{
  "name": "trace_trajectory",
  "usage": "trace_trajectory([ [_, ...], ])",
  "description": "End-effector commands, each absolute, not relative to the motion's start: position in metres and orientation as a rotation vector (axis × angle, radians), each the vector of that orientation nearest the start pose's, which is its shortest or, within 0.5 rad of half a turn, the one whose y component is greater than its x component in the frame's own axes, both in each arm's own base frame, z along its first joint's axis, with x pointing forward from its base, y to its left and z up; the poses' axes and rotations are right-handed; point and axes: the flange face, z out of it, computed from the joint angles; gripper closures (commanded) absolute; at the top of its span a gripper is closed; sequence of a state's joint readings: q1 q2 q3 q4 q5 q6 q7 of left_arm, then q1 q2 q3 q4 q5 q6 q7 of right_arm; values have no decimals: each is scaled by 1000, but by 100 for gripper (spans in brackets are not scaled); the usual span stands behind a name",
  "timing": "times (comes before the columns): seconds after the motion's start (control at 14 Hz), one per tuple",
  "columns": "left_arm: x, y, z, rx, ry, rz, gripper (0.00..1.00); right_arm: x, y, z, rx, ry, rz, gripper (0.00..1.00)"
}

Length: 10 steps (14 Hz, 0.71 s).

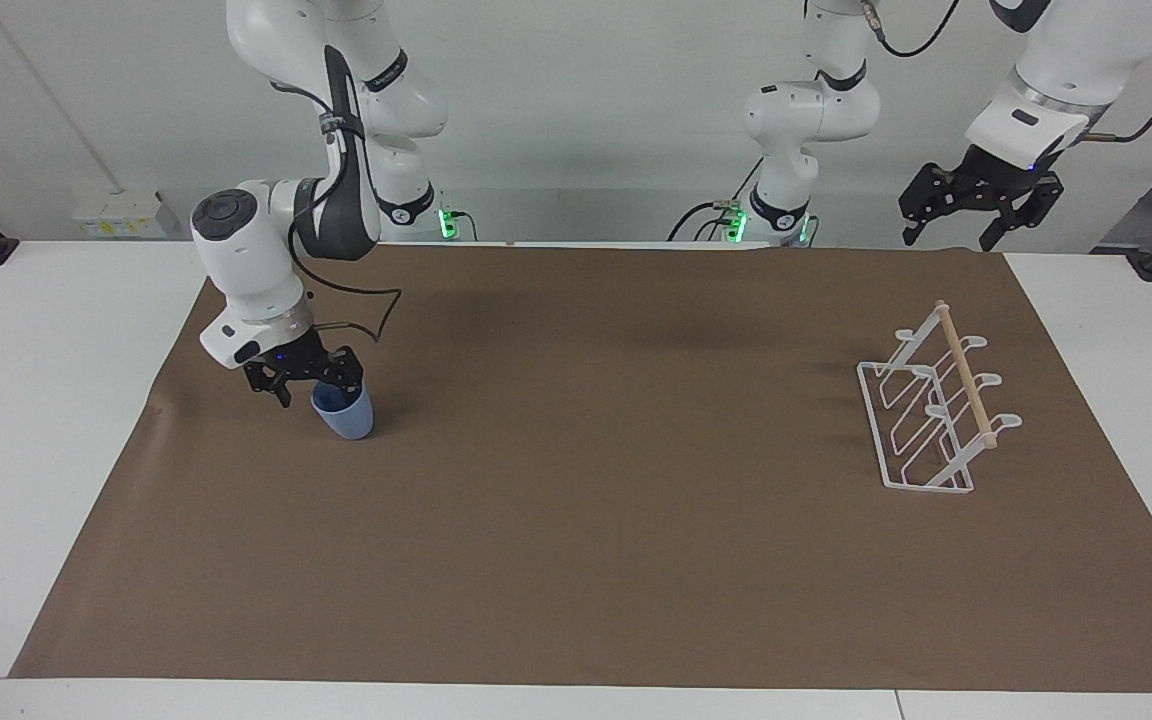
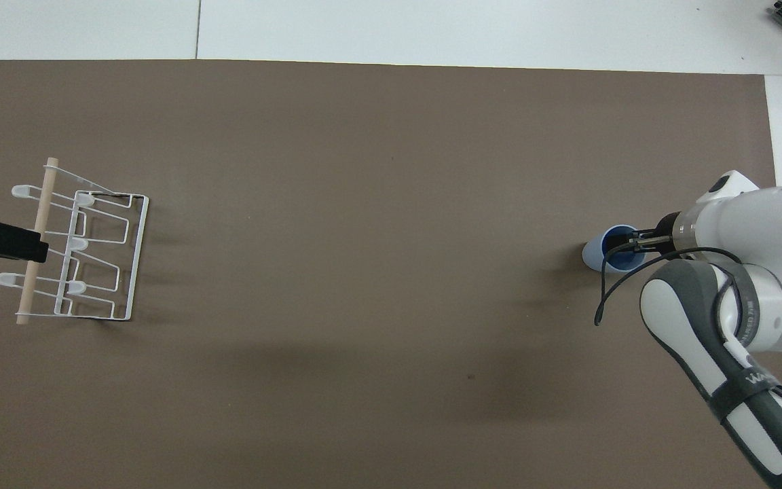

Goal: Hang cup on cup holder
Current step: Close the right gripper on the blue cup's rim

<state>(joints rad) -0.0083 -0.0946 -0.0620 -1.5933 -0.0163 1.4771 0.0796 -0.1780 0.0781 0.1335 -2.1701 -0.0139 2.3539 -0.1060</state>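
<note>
Brown mat (image 1: 576,560); matte blue cup (image 1: 346,415) between right gripper's (image 1: 314,385) spread fingers.

— What do we see at the right arm's end of the mat (image 2: 364,204)?
— The blue cup (image 2: 601,250), upright, with the right gripper (image 2: 634,242) at its rim; one finger seems to dip inside.
— And the rack (image 2: 85,255)?
— At the left arm's end, with the left gripper (image 2: 14,243) over its wooden bar.
</note>
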Motion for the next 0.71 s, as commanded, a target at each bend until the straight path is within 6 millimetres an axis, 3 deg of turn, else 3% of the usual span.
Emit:
trace_trajectory([
  [0.0, 505, -38, 657, -3148, 234, 44, 0, 555, -30, 362, -3141, -128, -201, 0],
  [0.64, 505, -37, 657, -3149, 232, 41, 0, 553, -34, 359, -3141, -128, -192, 2],
])
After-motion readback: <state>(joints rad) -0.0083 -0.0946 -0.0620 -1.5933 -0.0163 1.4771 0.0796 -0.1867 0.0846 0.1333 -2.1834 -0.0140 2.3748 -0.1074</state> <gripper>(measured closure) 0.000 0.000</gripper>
